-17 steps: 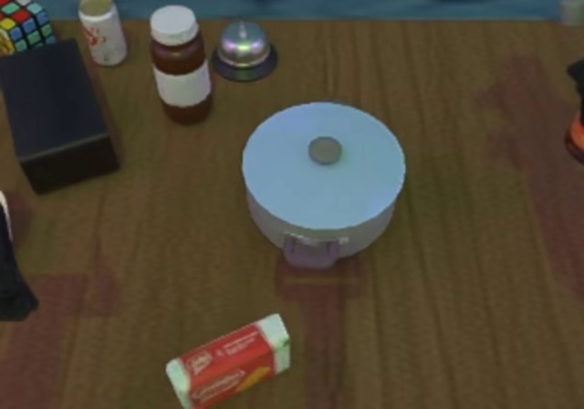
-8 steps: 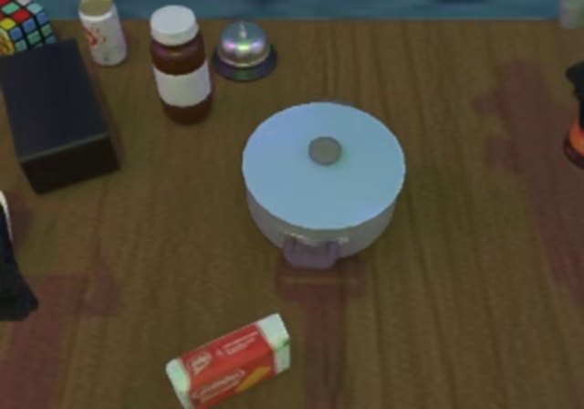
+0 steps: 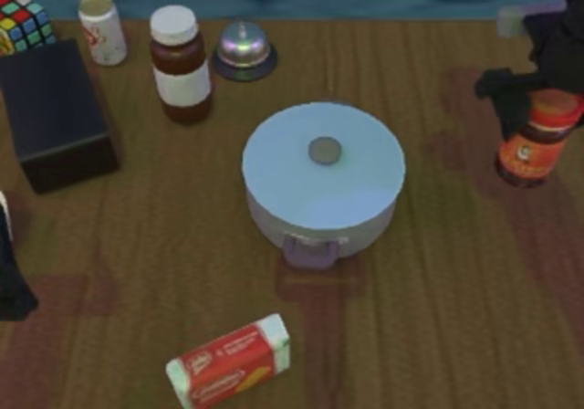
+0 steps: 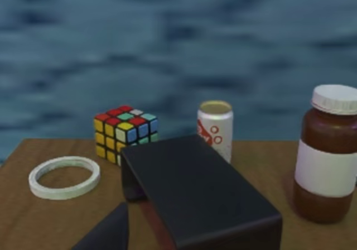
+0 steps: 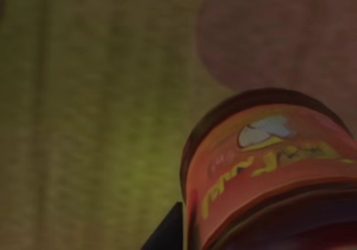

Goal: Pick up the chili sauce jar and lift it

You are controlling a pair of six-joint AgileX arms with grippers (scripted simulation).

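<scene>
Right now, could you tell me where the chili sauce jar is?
In the top view the chili sauce jar is at the table's right edge, right of the white pot, with the right gripper at its lid.

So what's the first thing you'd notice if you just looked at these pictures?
The big pale blue pot with its round lid sits right in the middle of the table. At the table's right side, the right end effector is around the chili sauce jar, with its red lid and orange-red label. At the far left corner sits a colourful puzzle cube, near the tall brown jar with a white lid.
</scene>
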